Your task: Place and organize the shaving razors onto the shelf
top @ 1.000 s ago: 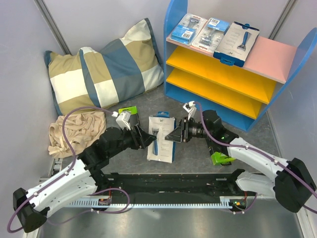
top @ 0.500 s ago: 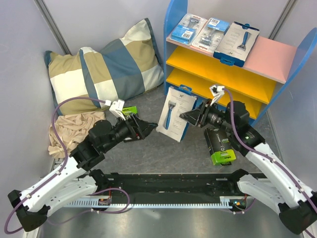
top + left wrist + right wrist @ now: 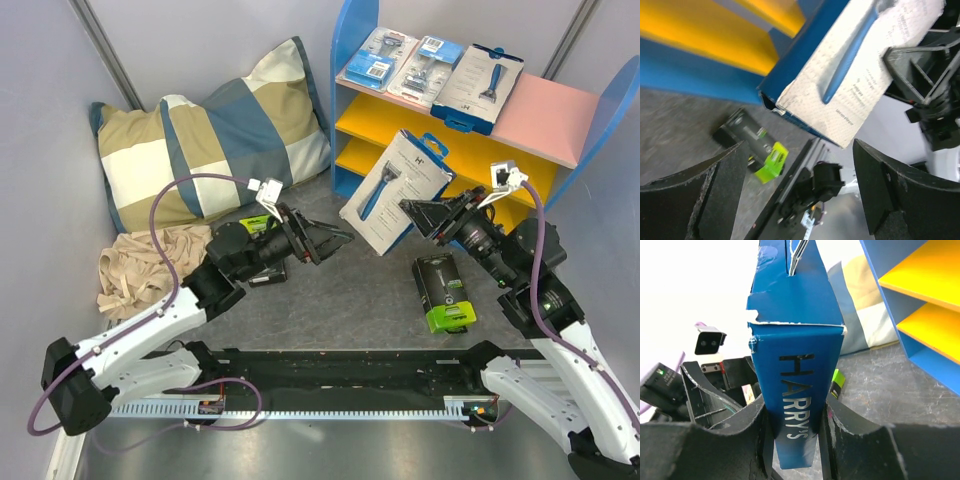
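**Workpiece.** The white box (image 3: 393,190) with the blue razor printed on it is off the table (image 3: 330,300), in the air in front of the shelf (image 3: 352,60), level with the yellow lower boards. In the top view its long axis runs diagonally. The hang-tab end points up and right toward the shelf, and the other end points down and left toward the left arm.

**Holding arm.** The right gripper (image 3: 424,213) is clamped on the white box. The right wrist view shows one finger on each broad face, with the narrow blue side panel facing the camera. The grip is on the long edge nearest the right arm.

**Free arm.** The left gripper (image 3: 336,241) stands wide apart and holds nothing. It is just beside the lower end of the box and does not touch it.

**Key relation.** The bare part of the pink top board (image 3: 545,115) lies above and to the right of the box, on the right arm's side. The right arm is therefore judged better placed to deliver.

**Shelf contents.** Two blister packs (image 3: 378,55) and a second white box (image 3: 478,85) lie side by side on the top board.

**Remaining stock.** One black-and-green box (image 3: 445,293) lies on the table near the right arm. Another (image 3: 262,225) is partly hidden beneath the left arm.

**Surroundings.** A pillow (image 3: 210,140) and a cloth (image 3: 150,265) lie to the left.
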